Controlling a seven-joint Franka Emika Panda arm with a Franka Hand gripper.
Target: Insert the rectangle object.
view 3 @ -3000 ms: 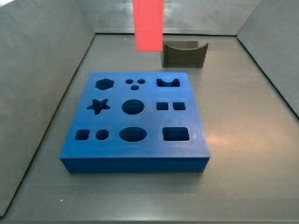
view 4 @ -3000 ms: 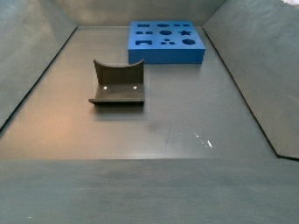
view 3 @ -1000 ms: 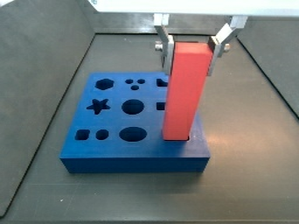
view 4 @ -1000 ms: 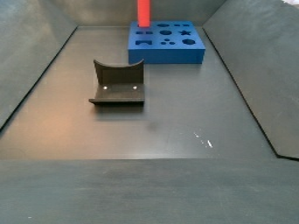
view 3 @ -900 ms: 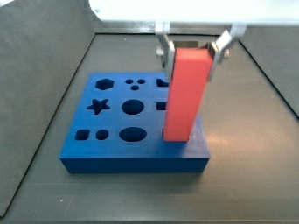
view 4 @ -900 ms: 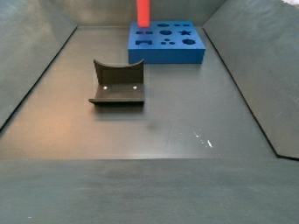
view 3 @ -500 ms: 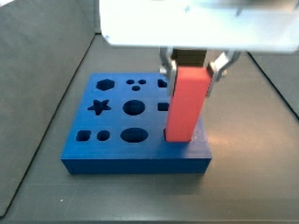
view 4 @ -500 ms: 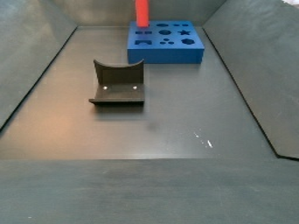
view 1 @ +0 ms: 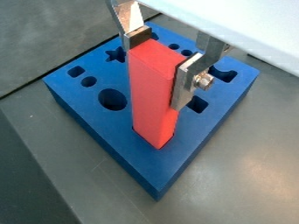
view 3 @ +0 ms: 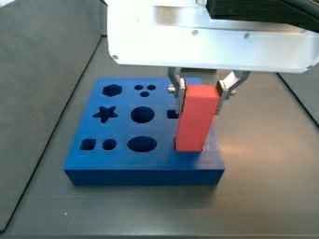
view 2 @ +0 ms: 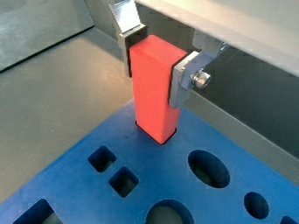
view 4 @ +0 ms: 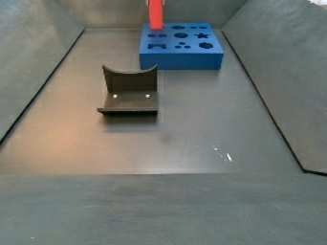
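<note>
The red rectangle object [view 1: 155,96] stands upright, clamped near its top between the silver fingers [view 1: 191,72] of my gripper [view 1: 163,59], which is shut on it. It also shows in the second wrist view [view 2: 156,86] and in both side views [view 3: 196,119] [view 4: 155,11]. Its lower end stands at a corner of the blue board [view 3: 112,161] with shaped holes, at the spot where the rectangular hole lies. The end is inside the hole. The board also shows in a wrist view [view 2: 82,188] and far back in a side view [view 4: 192,55].
A dark olive curved block [view 4: 128,91] lies on the grey floor in front of the board. Grey walls enclose the floor on all sides. The white body of the arm [view 3: 200,37] hangs above the board.
The gripper has come down with the red block. The block's lower end has sunk into the board's corner and less of its length shows above the board.
</note>
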